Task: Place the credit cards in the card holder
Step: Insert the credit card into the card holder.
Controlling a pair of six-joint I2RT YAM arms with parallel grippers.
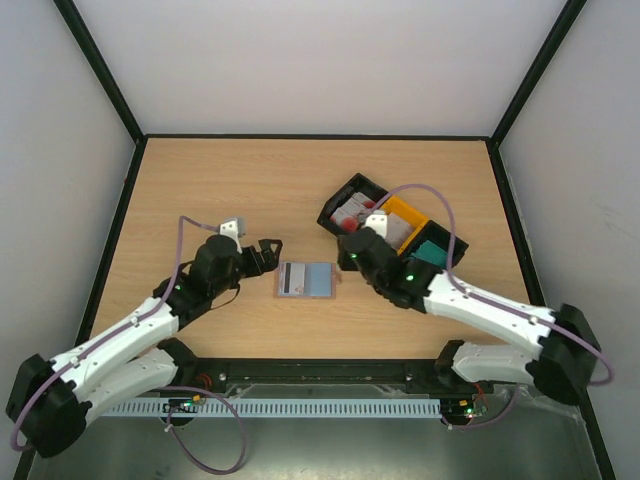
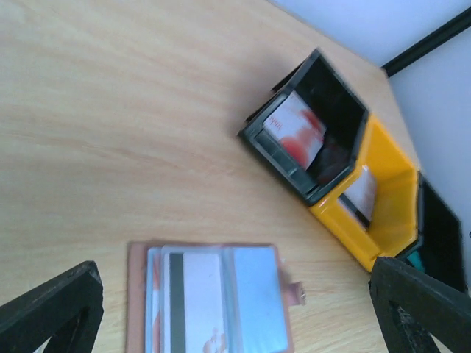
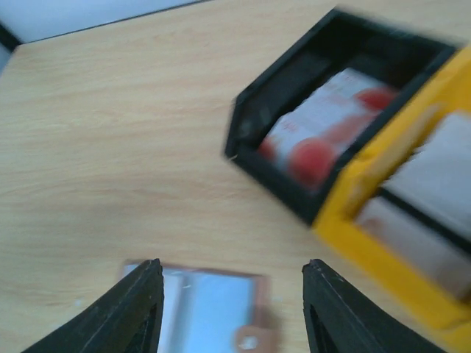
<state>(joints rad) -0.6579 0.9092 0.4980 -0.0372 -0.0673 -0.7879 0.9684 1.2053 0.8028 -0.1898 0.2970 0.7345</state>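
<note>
In the view from above, the card holder [image 1: 305, 281] lies open and flat on the counter [image 1: 220, 190], just below the middle of the frame. The left fingers [image 1: 270, 244] sit just to its left, spread. The right arm [image 1: 470, 300] reaches in from the lower right, its tip between the card holder and a row of trays right of centre. These are a black tray [image 1: 345, 190], a yellow tray [image 1: 412, 211] and a second black tray [image 1: 450, 245]. Credit cards [image 1: 350, 212] lie in the trays.

In the left wrist view, the left fingers [image 2: 55, 309] stand far apart at the two bottom corners, holding nothing. The open card holder [image 2: 210, 301] lies between them at bottom centre, with a dark-striped card [image 2: 193, 294] in one pocket. The black tray [image 2: 276, 143] with a red-and-white card [image 2: 298, 132] is at the upper right.

In the right wrist view, which is blurred, the right fingers [image 3: 129, 312] are spread along the bottom edge with nothing between them. The card holder [image 3: 213, 309] shows below the gap. The black tray [image 3: 272, 110] and yellow tray [image 3: 383, 243] fill the right side, with cards in them.
</note>
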